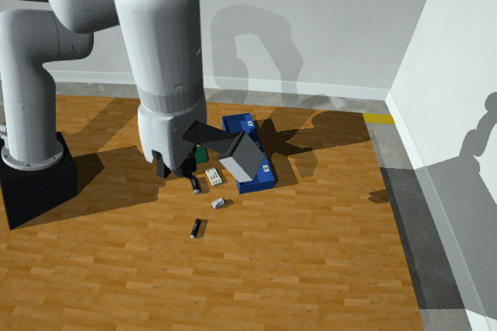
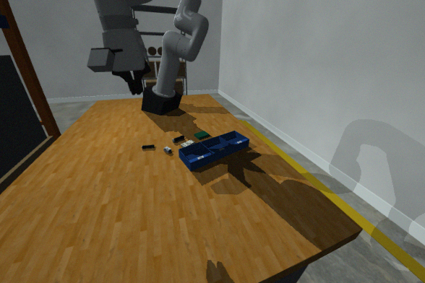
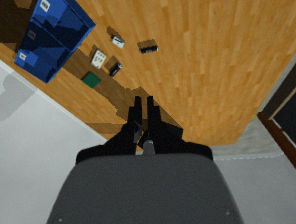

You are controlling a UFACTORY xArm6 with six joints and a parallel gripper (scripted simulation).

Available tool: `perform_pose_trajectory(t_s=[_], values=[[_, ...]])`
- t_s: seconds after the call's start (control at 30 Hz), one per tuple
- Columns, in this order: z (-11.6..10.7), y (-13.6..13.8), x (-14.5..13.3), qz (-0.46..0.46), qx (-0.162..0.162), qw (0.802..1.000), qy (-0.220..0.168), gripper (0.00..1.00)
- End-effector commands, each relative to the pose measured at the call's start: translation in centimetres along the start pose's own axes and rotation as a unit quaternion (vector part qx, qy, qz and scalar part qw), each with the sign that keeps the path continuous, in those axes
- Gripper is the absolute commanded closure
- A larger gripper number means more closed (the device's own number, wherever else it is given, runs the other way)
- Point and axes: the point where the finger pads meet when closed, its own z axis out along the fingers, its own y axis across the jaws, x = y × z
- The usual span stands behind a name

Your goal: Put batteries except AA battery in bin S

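My gripper (image 3: 144, 104) (image 2: 135, 88) (image 1: 170, 170) is shut and empty. It hangs high above the table near the arm's base. A black cylindrical battery (image 1: 194, 184) (image 2: 178, 139) (image 3: 115, 69) lies next to a white card-like piece (image 1: 214, 176) (image 2: 186, 143) (image 3: 98, 58). A second black cylindrical battery (image 1: 195, 228) (image 2: 148, 147) (image 3: 148, 48) lies apart toward the table's middle. A small grey-white block (image 1: 218, 203) (image 2: 168, 150) (image 3: 118, 42) lies between them. The row of blue bins (image 1: 255, 186) (image 2: 189, 164) (image 3: 65, 20) stands beside them. Its labels are too small to read.
A flat green piece (image 1: 202, 154) (image 2: 202, 134) (image 3: 91, 79) lies by the bins' far end. The wrist camera box (image 1: 243, 160) hides part of the bins in the top view. The arm's black base (image 1: 38, 177) (image 2: 160, 102) stands at the table's end.
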Motion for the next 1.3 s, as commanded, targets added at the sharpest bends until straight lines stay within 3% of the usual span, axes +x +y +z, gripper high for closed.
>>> perform_pose_trajectory(t_s=[0.0, 0.07, 0.17, 0.27, 0.37, 0.47, 0.57, 1.1, 1.27], values=[[0.1, -1.8, -0.4, -0.024, -0.012, 1.000, 0.007, 0.93], [0.1, -1.8, -0.4, -0.024, -0.012, 1.000, 0.007, 0.93], [0.5, -4.1, -1.2, -0.067, -0.026, 0.997, 0.015, 0.93], [0.5, -4.1, -1.3, -0.067, -0.026, 0.997, 0.015, 0.93], [1.0, -6.3, -2.3, -0.111, -0.038, 0.993, 0.025, 0.93], [1.0, -6.3, -2.3, -0.111, -0.038, 0.993, 0.025, 0.93], [1.5, -8.4, -3.4, -0.154, -0.047, 0.986, 0.036, 0.93], [1.5, -8.4, -3.4, -0.154, -0.047, 0.986, 0.036, 0.93], [3.2, -9.6, -2.1, -0.228, -0.049, 0.972, 0.032, 0.93]])
